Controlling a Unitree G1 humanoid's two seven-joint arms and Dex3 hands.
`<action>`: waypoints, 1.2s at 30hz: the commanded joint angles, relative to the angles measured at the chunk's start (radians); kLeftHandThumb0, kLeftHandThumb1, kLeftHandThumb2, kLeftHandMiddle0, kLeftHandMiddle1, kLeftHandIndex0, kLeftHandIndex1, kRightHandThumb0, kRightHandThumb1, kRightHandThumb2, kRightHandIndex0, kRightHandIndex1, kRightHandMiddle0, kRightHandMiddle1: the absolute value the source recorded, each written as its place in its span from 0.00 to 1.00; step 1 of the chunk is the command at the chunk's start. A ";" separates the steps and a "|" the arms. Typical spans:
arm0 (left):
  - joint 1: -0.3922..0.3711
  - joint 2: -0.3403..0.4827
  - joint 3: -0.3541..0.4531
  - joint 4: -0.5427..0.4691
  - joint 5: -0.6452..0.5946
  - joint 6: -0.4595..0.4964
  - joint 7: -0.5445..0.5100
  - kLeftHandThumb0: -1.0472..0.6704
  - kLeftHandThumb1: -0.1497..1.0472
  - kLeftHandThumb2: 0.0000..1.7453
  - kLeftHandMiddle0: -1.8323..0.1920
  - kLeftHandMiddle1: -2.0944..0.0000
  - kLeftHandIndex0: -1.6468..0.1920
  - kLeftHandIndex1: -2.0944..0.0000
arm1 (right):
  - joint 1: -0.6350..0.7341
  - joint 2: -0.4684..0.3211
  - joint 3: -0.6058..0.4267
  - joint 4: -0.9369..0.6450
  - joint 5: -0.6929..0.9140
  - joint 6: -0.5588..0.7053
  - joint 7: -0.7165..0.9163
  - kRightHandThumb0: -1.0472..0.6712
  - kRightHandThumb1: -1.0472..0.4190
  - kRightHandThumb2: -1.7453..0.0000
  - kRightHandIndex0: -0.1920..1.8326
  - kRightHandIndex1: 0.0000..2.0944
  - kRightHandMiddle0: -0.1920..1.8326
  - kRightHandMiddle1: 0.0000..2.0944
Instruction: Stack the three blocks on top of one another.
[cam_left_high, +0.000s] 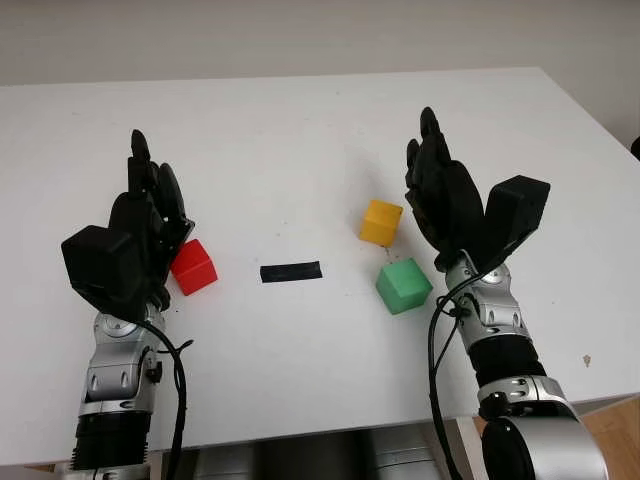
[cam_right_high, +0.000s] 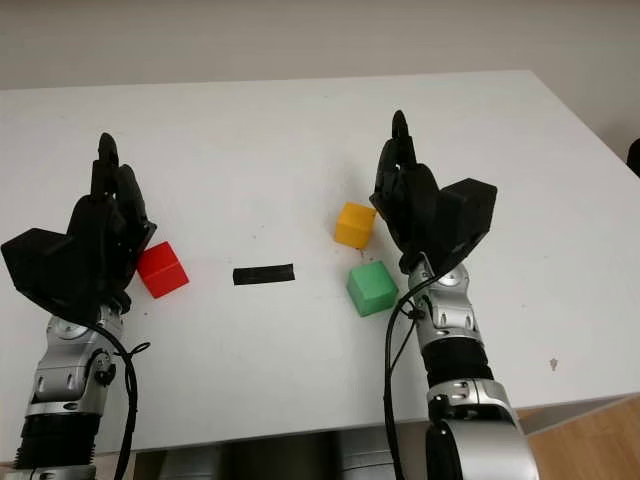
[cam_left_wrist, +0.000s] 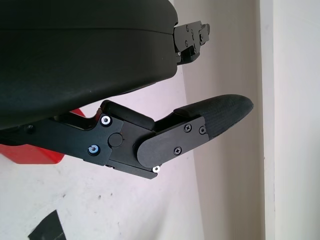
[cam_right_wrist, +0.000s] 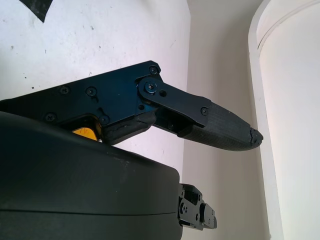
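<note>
The left hand is hovering open and holding nothing at the table's 9 o'clock side, with the red block sitting just beside it. The right hand is hovering open and unloaded at 3 o'clock of the yellow block. The green block is sitting at that block's 5 o'clock, with a strip of black tape lying between the red and green blocks.

Red block mostly visible beside left hand; yellow block plainly visible

Both eye views look forward and down from the head, sharing the white bench; each wrist view hugs its own hand's black shell.
</note>
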 joint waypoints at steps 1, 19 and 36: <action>0.013 -0.006 -0.004 -0.037 -0.002 0.009 0.002 0.19 1.00 0.47 1.00 1.00 1.00 1.00 | 0.018 -0.008 0.002 -0.042 -0.001 0.015 0.001 0.15 0.00 0.53 0.00 0.00 0.00 0.00; 0.043 0.160 -0.015 -0.219 0.176 0.126 -0.035 0.19 1.00 0.39 0.92 0.96 0.91 0.96 | -0.021 -0.037 0.013 -0.043 -0.011 0.029 0.028 0.13 0.00 0.55 0.00 0.00 0.00 0.00; 0.090 0.496 -0.167 -0.588 0.678 0.583 -0.347 0.15 0.98 0.04 0.75 0.97 0.74 0.94 | -0.081 -0.115 0.031 -0.121 -0.057 0.077 0.041 0.13 0.00 0.57 0.00 0.00 0.00 0.00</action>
